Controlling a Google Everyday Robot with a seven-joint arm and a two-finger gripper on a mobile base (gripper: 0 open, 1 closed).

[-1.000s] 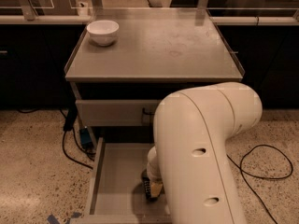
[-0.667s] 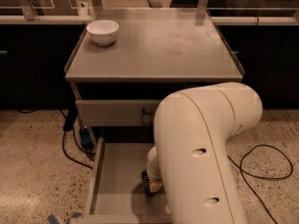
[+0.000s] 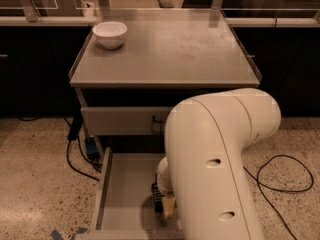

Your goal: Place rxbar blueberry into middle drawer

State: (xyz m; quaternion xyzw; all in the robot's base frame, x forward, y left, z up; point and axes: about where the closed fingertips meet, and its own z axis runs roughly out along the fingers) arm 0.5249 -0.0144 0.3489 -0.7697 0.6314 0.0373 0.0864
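Rxbar blueberry [image 3: 157,196]: you are looking at a small dark bar with pale print. It is sitting low inside the middle drawer [image 3: 125,194], near the drawer's centre and about midway between back and front. You cannot tell whether it is resting on the drawer floor or hanging just above it.

Gripper [image 3: 164,206]: your claw is reaching down inside the middle drawer and touching the bar's right side, with a tan pad showing beside the dark wrapper. You cannot tell whether it is clenching the bar or has released it, because the arm is covering most of it.

Arm [image 3: 215,164]: the big white arm is filling the view over the middle drawer's right half and hiding that side of it.

Middle drawer: it is standing pulled out, with its grey floor lying bare to the left of the bar.

Drawer front [image 3: 120,120]: a shut grey front with a dark handle is sitting just above the middle drawer's back.

Cabinet top [image 3: 170,49]: the flat grey surface is lying above and behind the middle drawer.

White bowl [image 3: 110,34]: it is standing upright on that top, far behind the middle drawer and toward its left side.

Black cable [image 3: 280,176]: it is looping on the speckled floor, well to the right of the middle drawer.
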